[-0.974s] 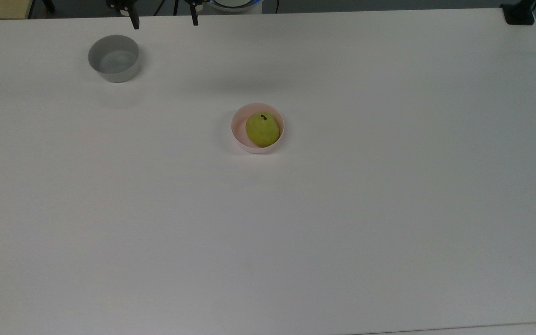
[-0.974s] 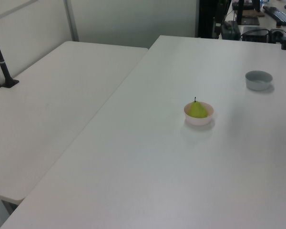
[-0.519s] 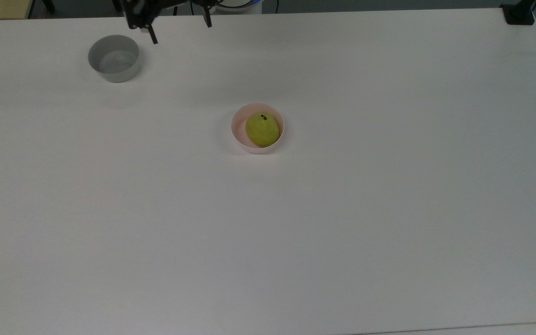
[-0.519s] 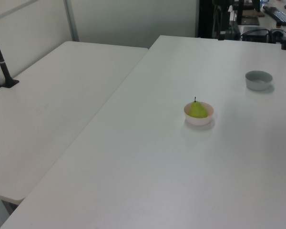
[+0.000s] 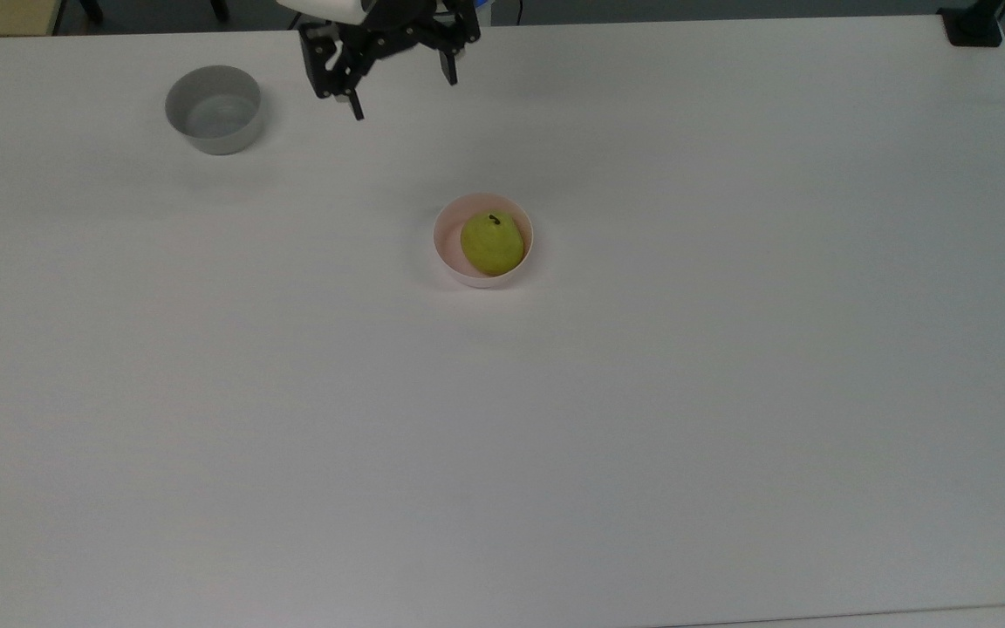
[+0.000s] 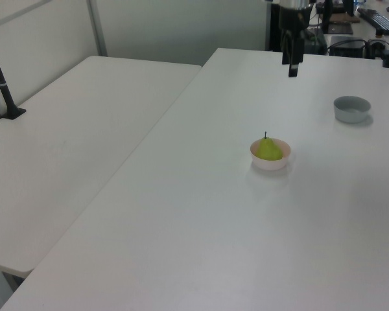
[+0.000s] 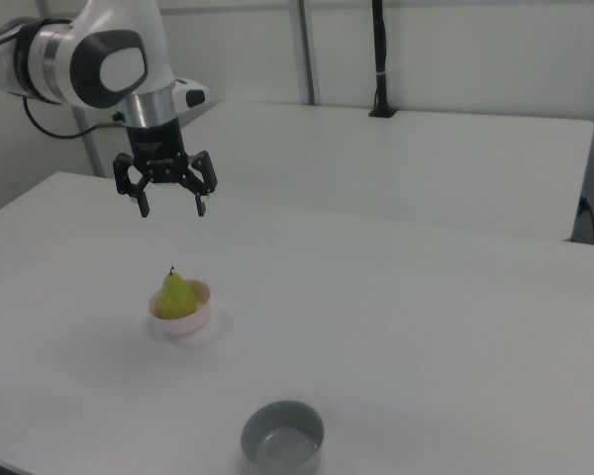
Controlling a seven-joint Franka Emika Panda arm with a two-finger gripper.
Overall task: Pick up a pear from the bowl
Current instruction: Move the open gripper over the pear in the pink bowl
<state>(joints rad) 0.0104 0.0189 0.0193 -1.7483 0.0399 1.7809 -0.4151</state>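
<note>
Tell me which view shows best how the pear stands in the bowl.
The right view: the pear stands upright in the pink bowl, stem up, rising well above the rim. The left view gives the same profile, smaller. The top view looks straight down on the pear, so its height is lost.

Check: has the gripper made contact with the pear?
Apart. The right view shows the open gripper hanging above the pear, bare table between them.
</note>
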